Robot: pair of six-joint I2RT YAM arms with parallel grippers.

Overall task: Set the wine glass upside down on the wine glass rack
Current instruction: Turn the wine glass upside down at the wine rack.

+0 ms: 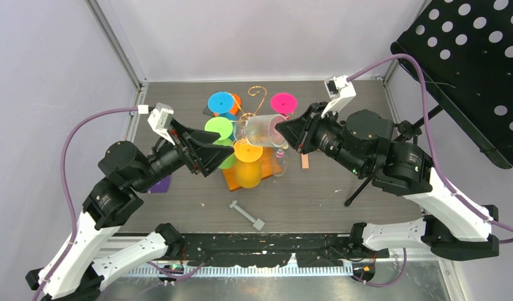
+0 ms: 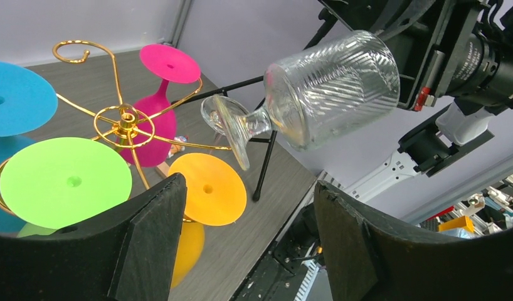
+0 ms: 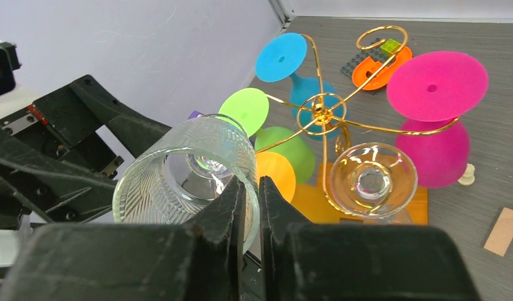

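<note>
Right wrist view: right claw (image 3: 251,186) pinches the wine glass (image 3: 169,182) rim; left claw (image 2: 249,186) spread.

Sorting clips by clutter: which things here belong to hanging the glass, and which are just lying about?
Job in hand:
- clear glass, rim pinched by right gripper
- rack
- left gripper, open, empty

Lying about:
- grey bolt
- wooden block
- purple piece
- pink glass and the other glasses, already hung

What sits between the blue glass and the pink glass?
The wine glass rack: its gold hub and wire arms, seen in the right wrist view.
</note>
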